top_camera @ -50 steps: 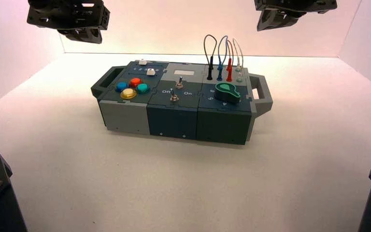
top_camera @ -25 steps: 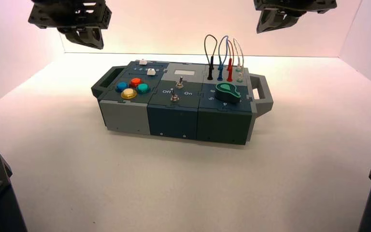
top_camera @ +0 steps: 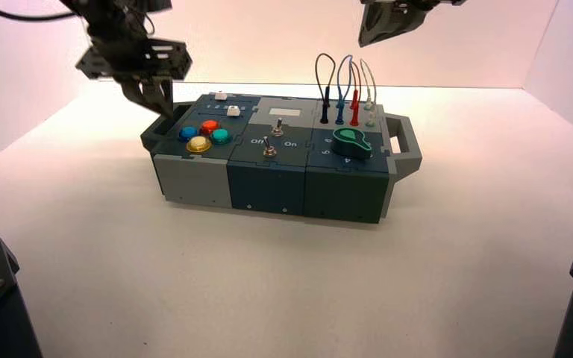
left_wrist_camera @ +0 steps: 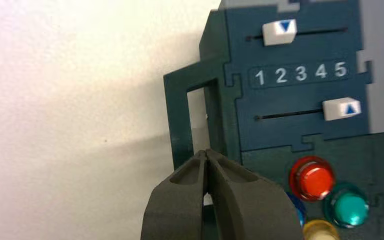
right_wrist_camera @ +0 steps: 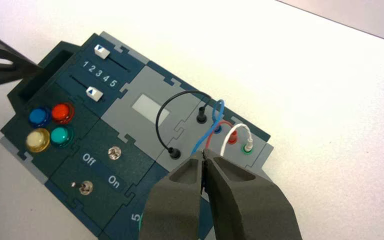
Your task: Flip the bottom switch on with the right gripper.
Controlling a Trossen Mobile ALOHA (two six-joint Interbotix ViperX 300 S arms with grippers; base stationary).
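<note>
White tabletop: high view; carries the dark blue and grey box, standing slightly turned.
Left tool: high view; lowered to the box's left handle, its tips just above that handle, beside the four round buttons.
Right tool: high view; held high at the frame's top, behind and above the plugged wires, well apart from both switches.
Bottom switch: high view; on the middle panel's near edge, below and to the left of the right tool, with the upper switch just behind it; green knob to its right.
Left tool, left wrist view: fingers pressed together, tips over the handle opening; two white sliders and the row of numerals 1 2 3 4 5 beyond the tips; red, teal and yellow buttons beside the fingers.
Right tool, right wrist view: fingers pressed together, holding nothing, hovering over the wire sockets.
Bottom switch, right wrist view: lies well to the side of the right tool's tips, near the lettering "Off"; its lever position cannot be told.
Left tool, far off, right wrist view: seen at the box's handle corner.
</note>
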